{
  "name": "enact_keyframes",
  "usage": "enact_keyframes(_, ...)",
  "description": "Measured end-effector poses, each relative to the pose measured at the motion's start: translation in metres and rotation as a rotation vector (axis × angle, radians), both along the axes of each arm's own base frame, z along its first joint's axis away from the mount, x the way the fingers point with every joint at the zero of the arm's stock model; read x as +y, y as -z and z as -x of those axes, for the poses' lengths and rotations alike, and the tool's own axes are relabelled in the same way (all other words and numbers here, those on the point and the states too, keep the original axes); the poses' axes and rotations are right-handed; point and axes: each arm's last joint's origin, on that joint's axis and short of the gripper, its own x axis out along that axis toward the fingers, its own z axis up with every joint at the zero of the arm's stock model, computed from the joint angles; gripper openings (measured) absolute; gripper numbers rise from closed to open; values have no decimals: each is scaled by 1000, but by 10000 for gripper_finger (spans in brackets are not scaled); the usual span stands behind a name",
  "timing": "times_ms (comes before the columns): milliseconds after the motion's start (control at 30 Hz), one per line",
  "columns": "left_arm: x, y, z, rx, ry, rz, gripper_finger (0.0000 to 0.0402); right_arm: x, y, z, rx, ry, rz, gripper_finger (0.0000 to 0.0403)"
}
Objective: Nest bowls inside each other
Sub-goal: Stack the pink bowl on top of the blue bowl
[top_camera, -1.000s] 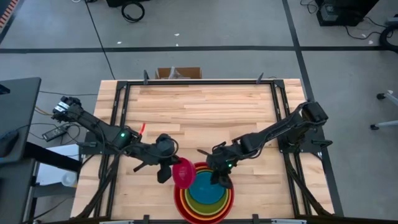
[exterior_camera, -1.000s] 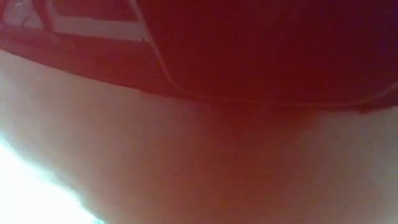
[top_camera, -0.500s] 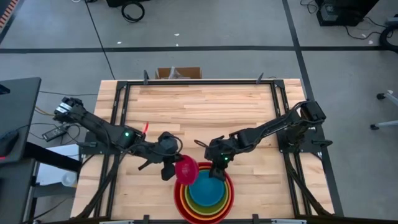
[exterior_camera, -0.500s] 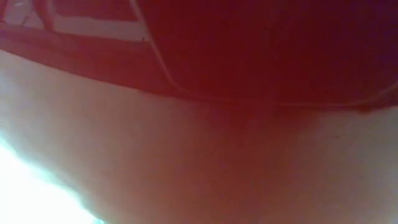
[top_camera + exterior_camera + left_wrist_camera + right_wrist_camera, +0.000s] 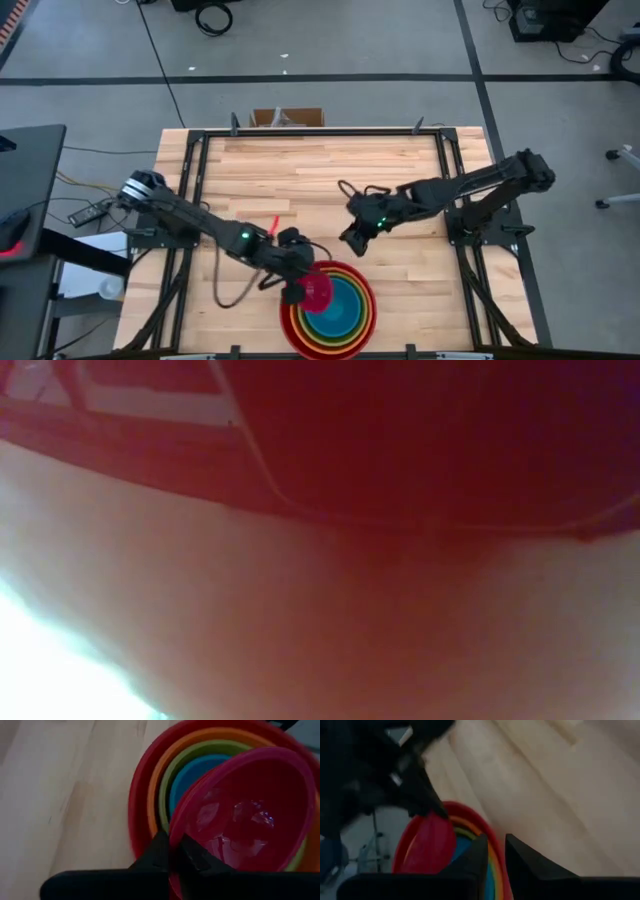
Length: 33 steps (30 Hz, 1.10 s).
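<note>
My left gripper (image 5: 172, 852) is clamped on the rim of the small glossy magenta-pink plastic bowl (image 5: 318, 287), tilted over the nested red, orange, green and blue plastic bowls (image 5: 345, 330). My right gripper (image 5: 352, 238) hangs near them over the wooden table (image 5: 330, 175), fingers slightly apart, gripping nothing.

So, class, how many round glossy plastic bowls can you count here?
5. Red, orange, olive-green and blue bowls sit nested at the table's near edge; the magenta-pink bowl hangs tilted over them, in the left gripper.

The high view is evenly and brightly lit with soft shadows, the low view is a blurred red and pale smear, and both wrist views are soft, the glossy magenta-pink plastic bowl (image 5: 245, 815) carrying pale patches of glare.
</note>
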Motion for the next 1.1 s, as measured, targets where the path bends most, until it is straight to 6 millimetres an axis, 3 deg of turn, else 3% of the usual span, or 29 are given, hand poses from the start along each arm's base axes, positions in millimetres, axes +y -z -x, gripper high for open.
enact_keyframes(200, -3, 4, -36, 5, 49, -21, 11, -10, -8, 10, 3, 54, 22, 73)
enact_keyframes(467, -1, 25, -64, 93, 105, 53, 11, -18, -6, 8, 5, 148, 27, 73)
enact_keyframes(733, -5, 38, -66, 179, 123, 107, 17, -26, -10, 14, 15, 222, 52, 73)
enact_keyframes(1100, -12, 51, -66, 229, 115, 111, 89, -28, -10, 12, 10, 225, 52, 73)
